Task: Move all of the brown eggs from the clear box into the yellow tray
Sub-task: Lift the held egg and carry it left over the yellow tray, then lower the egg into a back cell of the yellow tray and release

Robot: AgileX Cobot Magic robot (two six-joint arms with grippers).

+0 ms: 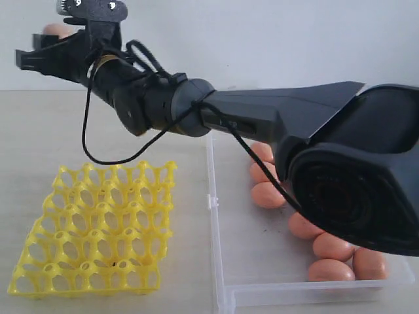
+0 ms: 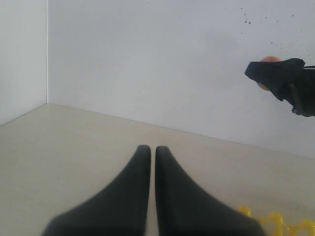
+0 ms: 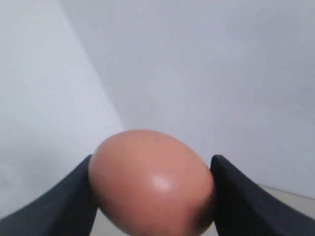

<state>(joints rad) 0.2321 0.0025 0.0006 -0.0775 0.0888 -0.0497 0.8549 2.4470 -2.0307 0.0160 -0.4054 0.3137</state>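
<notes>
My right gripper (image 1: 46,42) reaches across to the far left, high above the table, and is shut on one brown egg (image 1: 57,29). In the right wrist view that egg (image 3: 152,182) fills the gap of the right gripper (image 3: 153,158), touching both fingers. The left wrist view shows it too, a sliver of egg (image 2: 269,60) in the dark jaws. The yellow tray (image 1: 98,229) lies below, its cups empty. Several brown eggs (image 1: 268,195) rest along the right side of the clear box (image 1: 294,291). My left gripper (image 2: 149,148) is shut on nothing, high over bare table.
The right arm's thick black links (image 1: 353,176) span the scene and hide part of the box. A white wall stands close behind the table. A corner of the yellow tray (image 2: 275,221) shows beside the left fingers.
</notes>
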